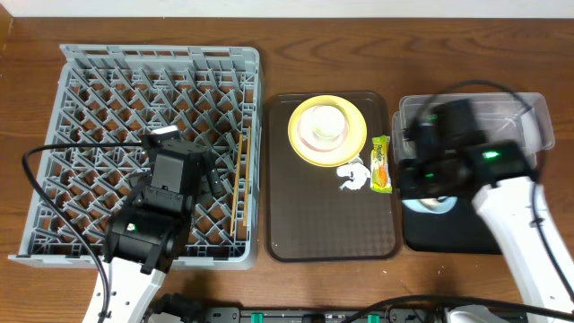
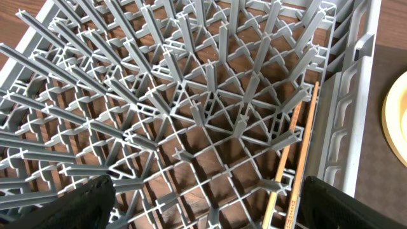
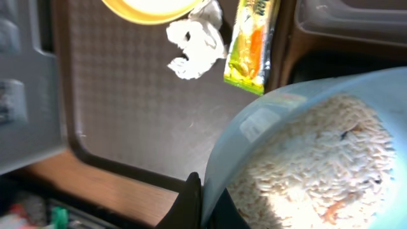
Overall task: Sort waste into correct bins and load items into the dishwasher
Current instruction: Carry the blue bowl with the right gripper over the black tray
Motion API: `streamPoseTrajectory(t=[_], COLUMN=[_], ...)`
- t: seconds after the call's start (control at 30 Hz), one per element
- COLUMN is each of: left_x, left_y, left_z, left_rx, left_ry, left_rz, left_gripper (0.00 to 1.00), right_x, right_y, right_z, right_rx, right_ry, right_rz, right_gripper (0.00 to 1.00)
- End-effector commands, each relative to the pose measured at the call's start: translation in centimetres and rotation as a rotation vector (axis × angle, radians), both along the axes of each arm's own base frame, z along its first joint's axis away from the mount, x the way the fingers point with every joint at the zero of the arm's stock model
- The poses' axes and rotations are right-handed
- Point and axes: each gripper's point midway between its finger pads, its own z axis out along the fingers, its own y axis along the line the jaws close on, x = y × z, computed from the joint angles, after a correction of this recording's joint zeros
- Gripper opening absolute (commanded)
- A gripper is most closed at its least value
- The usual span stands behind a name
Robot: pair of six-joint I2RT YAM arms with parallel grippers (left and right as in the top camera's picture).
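Note:
The grey dish rack point(image 1: 108, 117) holds the wooden chopsticks point(image 1: 238, 184) along its right side. My left gripper point(image 1: 179, 170) hovers over the rack, open and empty point(image 2: 203, 203), with the chopsticks point(image 2: 299, 152) by its right finger. My right gripper point(image 3: 206, 203) is shut on the rim of the light blue bowl point(image 3: 267, 127), which holds white rice crumbs point(image 3: 324, 165), above the black tray point(image 1: 448, 235). The yellow plate point(image 1: 305, 144) with the cream cup point(image 1: 326, 126) on it, the white tissue point(image 1: 352, 176) and the yellow-green wrapper point(image 1: 380, 163) lie on the brown tray. The clear tub point(image 1: 529, 117) is behind my right gripper point(image 1: 429, 184).
The brown serving tray point(image 1: 323, 224) lies between the rack and the bins. The tissue point(image 3: 194, 44) and wrapper point(image 3: 251, 44) sit close to the bowl's rim in the right wrist view. Cables run over the rack's left side and over the clear tub.

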Motion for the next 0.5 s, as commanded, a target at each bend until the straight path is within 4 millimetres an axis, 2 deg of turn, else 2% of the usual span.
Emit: streamPoseTrajectory(t=[0.0,0.13,0.47], left_x=[0.2,0.2,0.2], left_y=[0.3,0.3,0.3], left_z=[0.7,0.7,0.7], left_rx=[0.0,0.0,0.0], left_ry=[-0.019,-0.019,-0.019], left_rz=[0.019,0.019,0.019], left_gripper=[0.94,0.94,0.94], right_x=[-0.1,-0.5,-1.0], right_y=[-0.2,-2.9,-7.9], right_z=[2.2,2.2,1.7], right_rx=[0.219,0.34,0.661], right_ry=[-0.067,-0.088,-0.344], right_rz=[0.079,0.017,-0.188], right_gripper=[0.01,0.01,0.01])
